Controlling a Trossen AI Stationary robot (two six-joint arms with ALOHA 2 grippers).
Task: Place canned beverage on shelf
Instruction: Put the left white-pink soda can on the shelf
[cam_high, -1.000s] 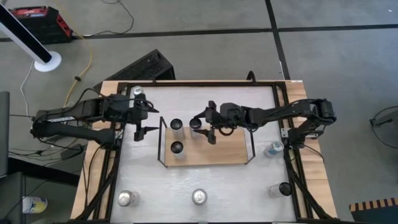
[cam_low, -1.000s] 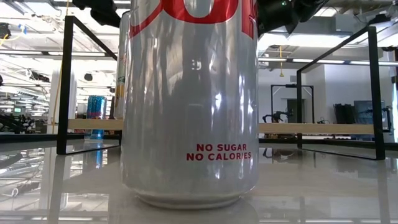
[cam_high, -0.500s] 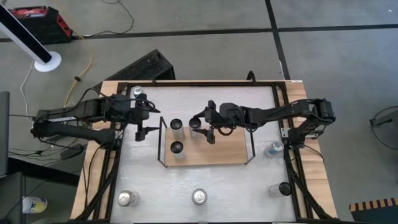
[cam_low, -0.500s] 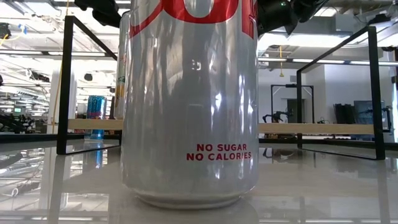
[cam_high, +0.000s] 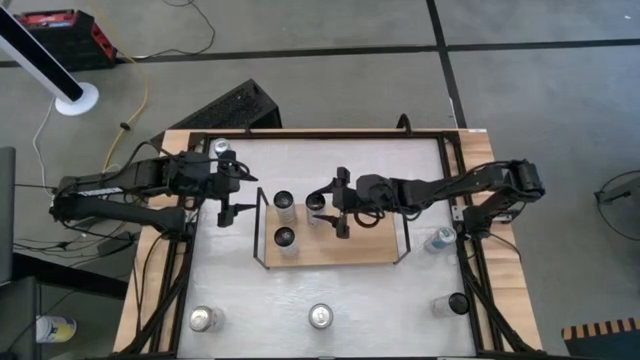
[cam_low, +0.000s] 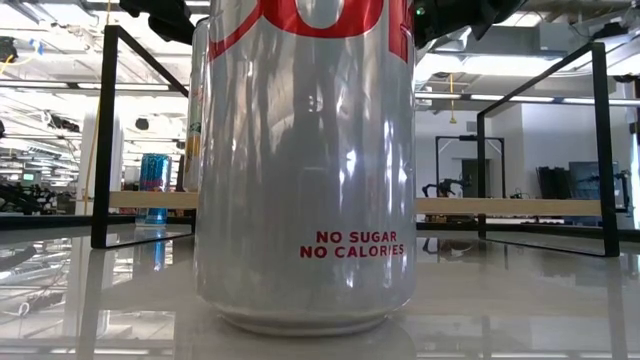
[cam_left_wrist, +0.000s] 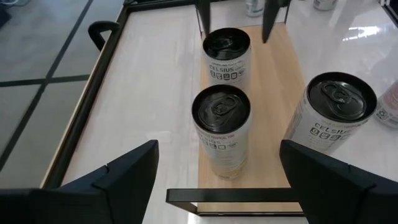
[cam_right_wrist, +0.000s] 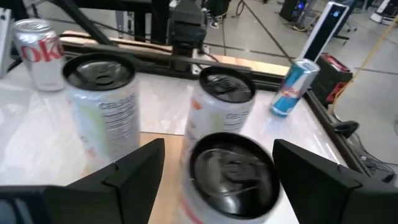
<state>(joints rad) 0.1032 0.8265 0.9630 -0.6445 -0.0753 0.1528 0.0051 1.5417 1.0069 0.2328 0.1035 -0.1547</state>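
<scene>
The shelf (cam_high: 372, 242), a light-wood board in a black wire frame, lies mid-table and bears three dark-topped cans standing upright. My right gripper (cam_high: 341, 205) is open over the board. Its fingers stand on either side of the can nearest it (cam_high: 316, 202) (cam_right_wrist: 231, 175) without touching. The other two cans (cam_high: 284, 200) (cam_high: 286, 237) stand toward the shelf's left end. My left gripper (cam_high: 224, 192) is open and empty just outside the shelf's left rail, facing the cans (cam_left_wrist: 221, 124). My right gripper's fingers show far off in the left wrist view (cam_left_wrist: 268, 18).
A blue can (cam_high: 222, 147) (cam_right_wrist: 289, 87) stands at the far left. Three cans (cam_high: 205, 318) (cam_high: 320, 316) (cam_high: 457, 302) stand along the near edge, and one (cam_high: 440, 240) at the right. A silver cola can (cam_low: 305, 170) fills the low view. Black rails (cam_high: 300, 133) edge the table.
My right gripper has shifted a little toward the table's near edge, still open, beside the can on the shelf. The can has stayed where it was.
</scene>
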